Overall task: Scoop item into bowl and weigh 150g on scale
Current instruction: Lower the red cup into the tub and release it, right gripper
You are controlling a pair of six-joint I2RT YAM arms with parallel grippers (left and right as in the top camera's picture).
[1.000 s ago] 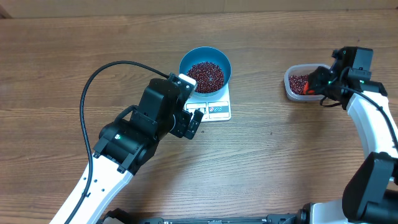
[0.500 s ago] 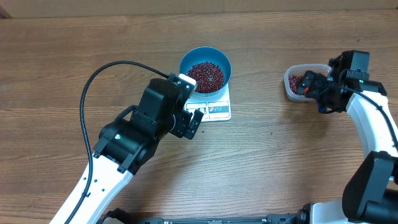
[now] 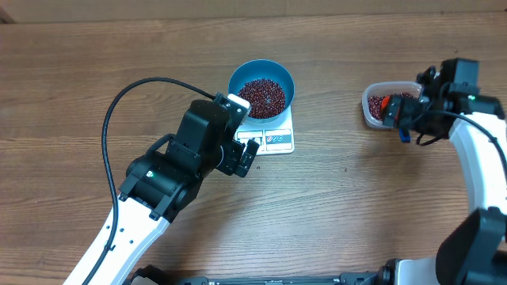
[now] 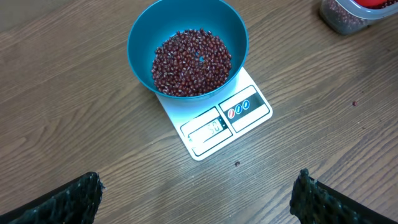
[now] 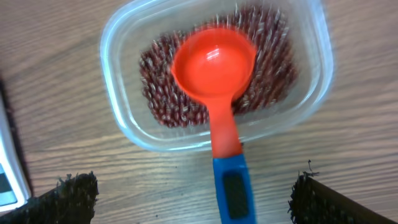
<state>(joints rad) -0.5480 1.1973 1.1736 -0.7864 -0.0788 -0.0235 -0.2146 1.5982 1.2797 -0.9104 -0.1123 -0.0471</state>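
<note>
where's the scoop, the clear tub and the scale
scoop [image 5: 214,65], right wrist view, red cup
clear tub [image 5: 118,93], right wrist view, left wall
scale [image 4: 238,109], left wrist view, front button panel

Left arm [image 3: 198,146] crowds the scale [image 3: 273,141]; toward the tub [image 3: 369,117] seemingly open.

A blue bowl [image 4: 187,46] heaped with maroon beans [image 4: 191,62] sits on the white scale [image 4: 217,118].
</note>
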